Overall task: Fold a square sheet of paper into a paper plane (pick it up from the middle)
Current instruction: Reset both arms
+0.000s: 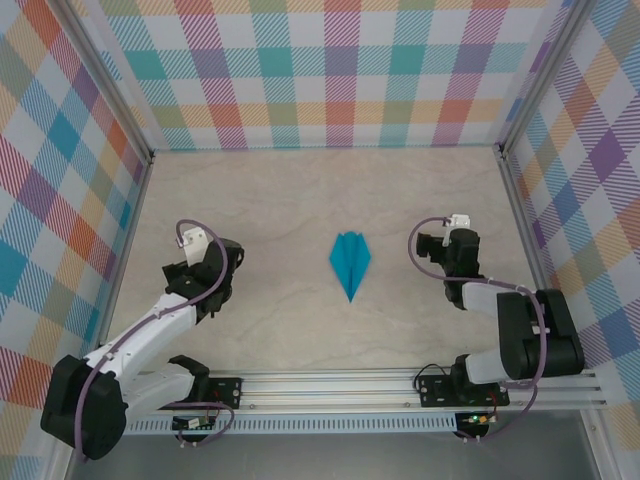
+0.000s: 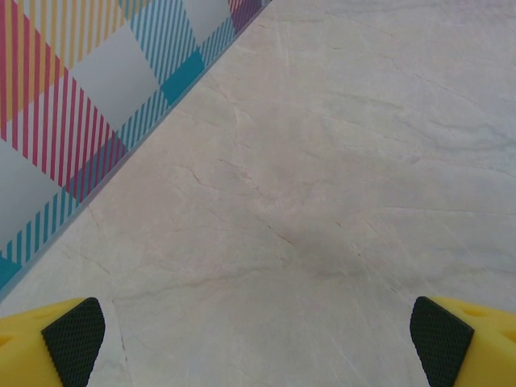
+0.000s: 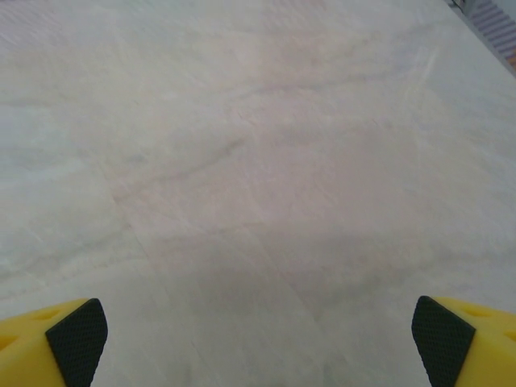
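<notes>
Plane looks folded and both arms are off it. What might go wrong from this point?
1. The paper plane lies loose on the table between the arms, held by nothing; a careless arm sweep could knock or crumple it.
2. The left gripper and right gripper both stand open and are above the table, so a low move might scrape the surface.
3. With nothing pressing them, its folds may spring apart.

Left fingers [image 2: 72, 343] and right fingers [image 3: 76, 339] are cropped.
</notes>
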`<control>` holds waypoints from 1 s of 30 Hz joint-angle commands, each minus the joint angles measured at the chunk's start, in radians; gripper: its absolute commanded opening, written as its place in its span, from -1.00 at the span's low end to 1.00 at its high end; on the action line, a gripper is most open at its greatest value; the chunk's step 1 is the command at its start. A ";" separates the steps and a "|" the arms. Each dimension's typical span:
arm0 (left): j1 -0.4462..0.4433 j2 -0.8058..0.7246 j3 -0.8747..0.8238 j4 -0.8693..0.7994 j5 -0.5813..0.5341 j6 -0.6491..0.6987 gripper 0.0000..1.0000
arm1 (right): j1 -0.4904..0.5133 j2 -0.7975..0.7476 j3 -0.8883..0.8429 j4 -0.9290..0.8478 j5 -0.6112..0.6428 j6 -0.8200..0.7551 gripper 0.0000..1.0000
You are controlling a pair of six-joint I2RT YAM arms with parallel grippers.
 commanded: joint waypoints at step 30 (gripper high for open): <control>0.315 0.532 -0.158 1.120 0.696 0.398 1.00 | -0.040 0.092 -0.002 0.200 -0.040 0.021 0.99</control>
